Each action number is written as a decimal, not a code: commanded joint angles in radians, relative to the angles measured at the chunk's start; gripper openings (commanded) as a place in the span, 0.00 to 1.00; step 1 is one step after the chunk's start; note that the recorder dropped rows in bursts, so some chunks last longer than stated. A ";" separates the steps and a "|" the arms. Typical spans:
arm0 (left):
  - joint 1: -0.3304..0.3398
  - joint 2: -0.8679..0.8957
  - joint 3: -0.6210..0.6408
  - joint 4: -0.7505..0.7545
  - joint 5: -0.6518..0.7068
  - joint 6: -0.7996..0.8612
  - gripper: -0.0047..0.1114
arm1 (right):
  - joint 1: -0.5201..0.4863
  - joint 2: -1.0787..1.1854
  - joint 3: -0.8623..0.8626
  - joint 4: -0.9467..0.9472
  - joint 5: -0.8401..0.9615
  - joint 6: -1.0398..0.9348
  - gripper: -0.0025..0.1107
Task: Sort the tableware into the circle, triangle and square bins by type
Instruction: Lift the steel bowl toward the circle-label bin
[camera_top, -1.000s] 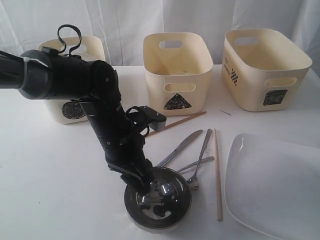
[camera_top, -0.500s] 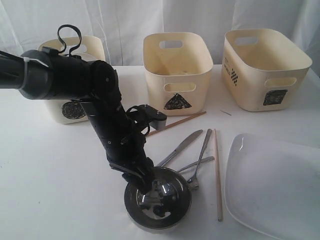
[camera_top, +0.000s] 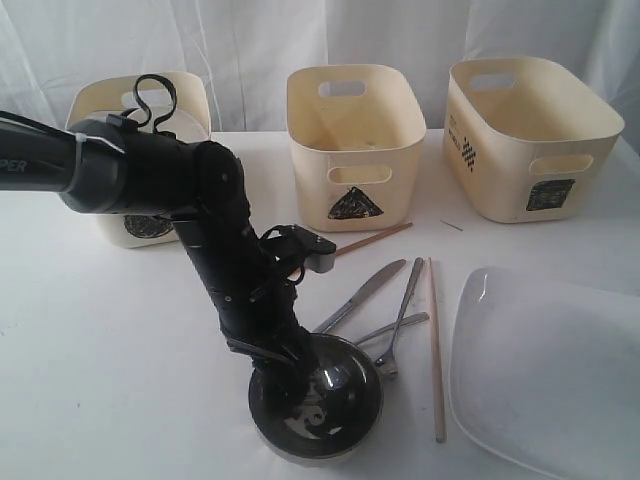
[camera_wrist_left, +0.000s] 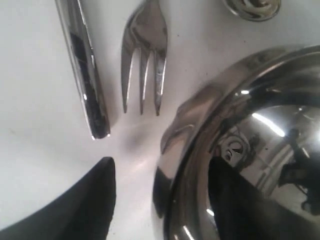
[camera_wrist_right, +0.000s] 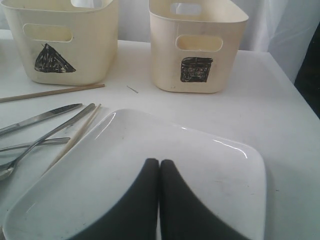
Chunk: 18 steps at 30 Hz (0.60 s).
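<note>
Left wrist view: left gripper (camera_wrist_left: 161, 165) apart, straddling bowl (camera_wrist_left: 260, 115) rim; right wrist view: right gripper (camera_wrist_right: 159, 162) together. I judge grasp step; next, close and lift toward circle bin (camera_top: 190, 100).

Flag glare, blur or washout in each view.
Exterior view: soft and grainy, white plate blends into the table. Left wrist view: steel bowl fills it with mirror reflections, rim blurred. Right wrist view: even light, faint glints on the plate rim.

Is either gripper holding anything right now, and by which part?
Nothing yet. The left gripper straddles the steel bowl rim, outer finger clear of it; the right gripper is shut, empty, above the white plate.
</note>
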 joint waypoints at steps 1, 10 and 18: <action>-0.006 -0.004 0.008 -0.015 0.011 -0.008 0.54 | -0.003 -0.006 0.007 0.001 -0.002 -0.005 0.02; -0.006 -0.004 0.008 -0.012 0.013 -0.008 0.12 | -0.003 -0.006 0.007 0.001 -0.002 -0.005 0.02; -0.002 -0.037 -0.030 0.059 0.111 -0.008 0.04 | -0.003 -0.006 0.007 0.001 -0.002 -0.005 0.02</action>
